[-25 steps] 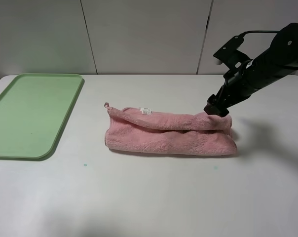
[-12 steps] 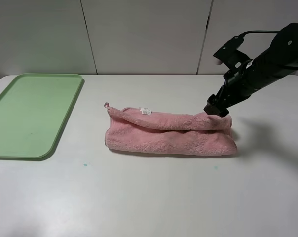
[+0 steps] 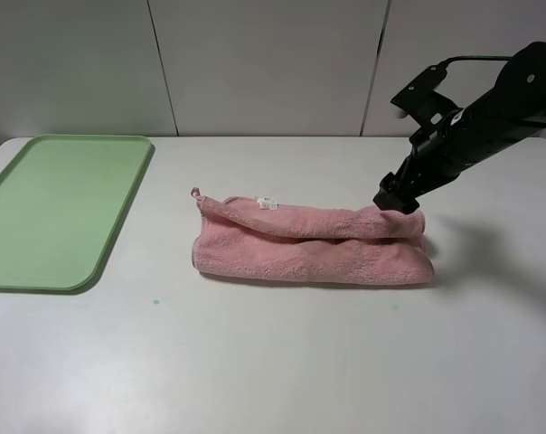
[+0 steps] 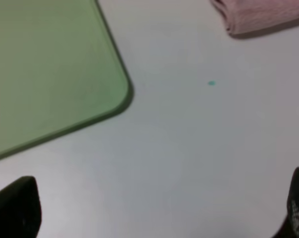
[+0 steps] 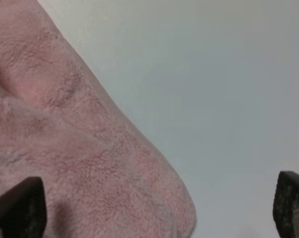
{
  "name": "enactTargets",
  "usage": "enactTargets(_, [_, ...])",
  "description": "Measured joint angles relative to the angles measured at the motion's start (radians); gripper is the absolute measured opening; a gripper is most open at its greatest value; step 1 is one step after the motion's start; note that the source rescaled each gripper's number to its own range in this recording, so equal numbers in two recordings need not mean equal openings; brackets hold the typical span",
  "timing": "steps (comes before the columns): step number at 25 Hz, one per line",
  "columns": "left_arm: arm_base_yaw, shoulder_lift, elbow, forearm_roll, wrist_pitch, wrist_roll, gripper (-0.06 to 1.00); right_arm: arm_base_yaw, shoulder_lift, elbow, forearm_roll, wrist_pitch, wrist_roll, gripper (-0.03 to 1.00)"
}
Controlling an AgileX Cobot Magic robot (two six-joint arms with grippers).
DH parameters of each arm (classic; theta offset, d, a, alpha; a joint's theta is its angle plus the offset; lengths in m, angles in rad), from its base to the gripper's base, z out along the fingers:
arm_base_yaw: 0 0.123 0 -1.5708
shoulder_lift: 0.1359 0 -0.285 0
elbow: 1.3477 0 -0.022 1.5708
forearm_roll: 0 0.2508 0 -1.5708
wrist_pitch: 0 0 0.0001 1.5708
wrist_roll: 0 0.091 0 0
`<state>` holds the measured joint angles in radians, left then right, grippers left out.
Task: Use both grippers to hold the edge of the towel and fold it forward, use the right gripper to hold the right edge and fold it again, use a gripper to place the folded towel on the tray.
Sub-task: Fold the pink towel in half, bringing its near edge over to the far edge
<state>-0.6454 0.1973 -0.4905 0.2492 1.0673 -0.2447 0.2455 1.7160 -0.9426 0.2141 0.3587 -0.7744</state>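
A pink towel [image 3: 309,244] lies folded into a long band at the table's middle. It also shows in the right wrist view [image 5: 65,148] and, as a corner, in the left wrist view [image 4: 263,15]. My right gripper [image 3: 395,201] hovers above the towel's far right end. In its wrist view the right gripper [image 5: 152,213] is open, its fingertips [image 5: 18,208] wide apart above the towel's end. My left gripper [image 4: 154,208] is open and empty above bare table near the corner of the green tray [image 4: 45,69]. It is out of the exterior view.
The green tray [image 3: 56,208] lies at the table's left edge. A white label [image 3: 267,202] and a small loop [image 3: 196,192] mark the towel's far left part. A panelled wall stands behind the table.
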Motion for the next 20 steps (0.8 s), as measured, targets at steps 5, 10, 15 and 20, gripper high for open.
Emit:
enactTargets(5, [0.057, -0.019, 0.0, -0.132, -0.001, 0.083, 1.0, 0.0, 0.0, 0.0, 0.0, 0.0, 0.0, 1.0])
enactTargets(10, [0.218, -0.045, 0.002, -0.249, -0.002, 0.21, 1.0, 0.0, 0.0, 0.0, 0.001, 0.0, 0.0, 1.0])
enactTargets(15, [0.415, -0.152, 0.003, -0.357, -0.002, 0.332, 1.0, 0.0, 0.0, 0.0, 0.001, 0.0, 0.0, 1.0])
enactTargets(20, [0.54, -0.202, 0.003, -0.413, 0.0, 0.405, 1.0, 0.0, 0.0, 0.0, 0.001, 0.0, 0.0, 1.0])
